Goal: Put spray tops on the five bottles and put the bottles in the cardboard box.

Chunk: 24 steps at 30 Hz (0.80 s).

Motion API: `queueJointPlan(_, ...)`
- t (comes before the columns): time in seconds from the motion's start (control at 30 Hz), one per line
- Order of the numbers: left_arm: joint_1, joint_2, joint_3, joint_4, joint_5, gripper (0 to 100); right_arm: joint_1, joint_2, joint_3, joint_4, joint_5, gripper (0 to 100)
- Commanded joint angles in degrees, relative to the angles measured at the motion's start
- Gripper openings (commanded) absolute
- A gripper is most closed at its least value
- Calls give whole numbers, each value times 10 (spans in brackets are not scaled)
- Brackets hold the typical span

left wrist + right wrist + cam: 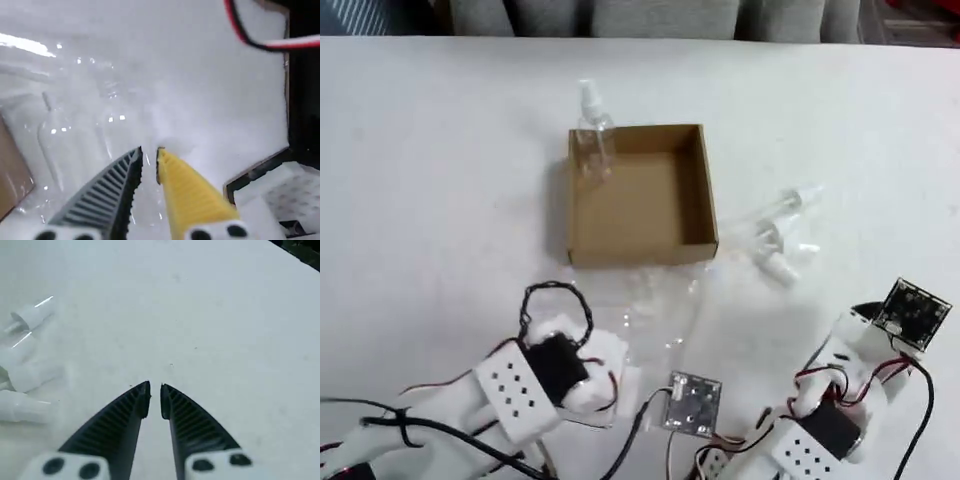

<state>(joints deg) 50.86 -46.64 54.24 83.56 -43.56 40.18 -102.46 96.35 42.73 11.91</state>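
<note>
High view: one capped bottle (592, 145) stands in a corner of the box (695, 190), so most of the job looks undone. The left gripper (149, 160), slightly open and empty, hovers by the bare bottles (75, 145). The right gripper (155, 397), likewise slightly open and empty, sits near the loose tops (30, 317). Next, I'd say, the jaws must open around a bottle.

The clear bottles (660, 300) lying below the box (640, 246) nearly vanish against the desk (440, 150); their count is unclear. The spray tops (782, 245) at right blur together.
</note>
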Motion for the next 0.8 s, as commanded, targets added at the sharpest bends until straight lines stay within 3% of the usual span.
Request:
queueJointPlan(0.0,-7,4,16,-48,-20,70,22,-5,4,3,7,16)
queueJointPlan(0.3,-156,7,25,-137,-20,208,38,-5,4,0,7,16)
queueJointPlan(0.6,-89,7,71,-138,-55,212,24,-5,4,4,7,16)
queueJointPlan(0.77,-89,8,79,-184,-55,224,14,-5,4,4,8,16)
